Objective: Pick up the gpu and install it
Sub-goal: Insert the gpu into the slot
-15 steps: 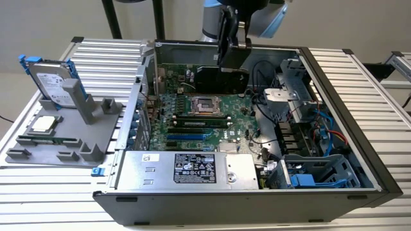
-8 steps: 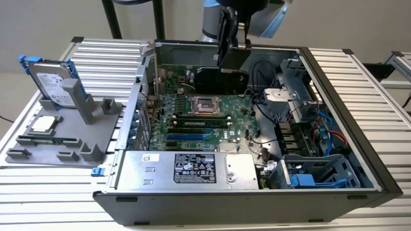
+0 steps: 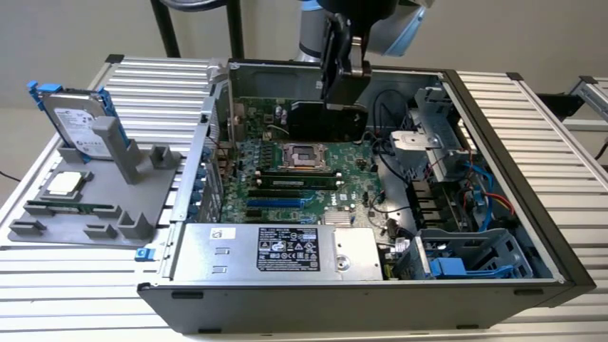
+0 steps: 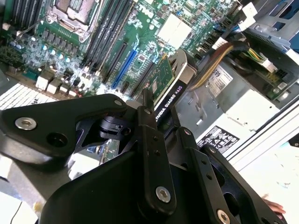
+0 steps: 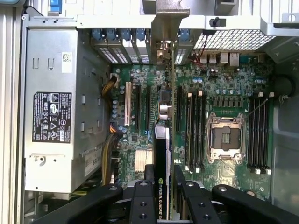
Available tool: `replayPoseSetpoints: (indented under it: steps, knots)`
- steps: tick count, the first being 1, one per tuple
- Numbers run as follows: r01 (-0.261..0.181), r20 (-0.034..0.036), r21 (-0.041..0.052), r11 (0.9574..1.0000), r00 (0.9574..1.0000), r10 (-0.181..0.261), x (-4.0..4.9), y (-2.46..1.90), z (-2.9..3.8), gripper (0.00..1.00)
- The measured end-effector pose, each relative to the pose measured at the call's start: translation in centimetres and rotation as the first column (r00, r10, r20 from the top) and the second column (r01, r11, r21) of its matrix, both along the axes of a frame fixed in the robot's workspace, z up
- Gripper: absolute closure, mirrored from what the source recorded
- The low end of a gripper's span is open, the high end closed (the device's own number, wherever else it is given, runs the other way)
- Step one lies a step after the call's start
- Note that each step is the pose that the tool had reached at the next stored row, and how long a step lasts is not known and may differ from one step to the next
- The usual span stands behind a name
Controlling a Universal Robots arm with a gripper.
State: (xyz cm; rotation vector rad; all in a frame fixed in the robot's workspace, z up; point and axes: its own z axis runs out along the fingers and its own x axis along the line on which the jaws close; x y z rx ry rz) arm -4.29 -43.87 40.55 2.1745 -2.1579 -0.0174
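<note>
Gripper point(image 5: 163, 196) pinched narrow on the gpu point(image 5: 162, 154), card edge-on, held above the motherboard point(image 5: 219, 93); its long axis runs along the expansion slots point(image 5: 145, 107), bracket end toward the case's rear wall. Computer case point(image 3: 513, 235) holds the motherboard, with the power supply point(image 3: 275, 249) beside it.

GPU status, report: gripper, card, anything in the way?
Gripper shut on the gpu, edge-on above the motherboard expansion slots inside the open case. Not seated yet. Nothing seen between card and slots.
</note>
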Motion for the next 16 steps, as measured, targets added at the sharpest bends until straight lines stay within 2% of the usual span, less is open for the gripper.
replayPoseSetpoints:
  steps: [16]
  knots:
    - [0.000, 0.0000, -0.0006, 1.0000, 1.0000, 0.000, 0.00, 0.00, -0.48, 1.00]
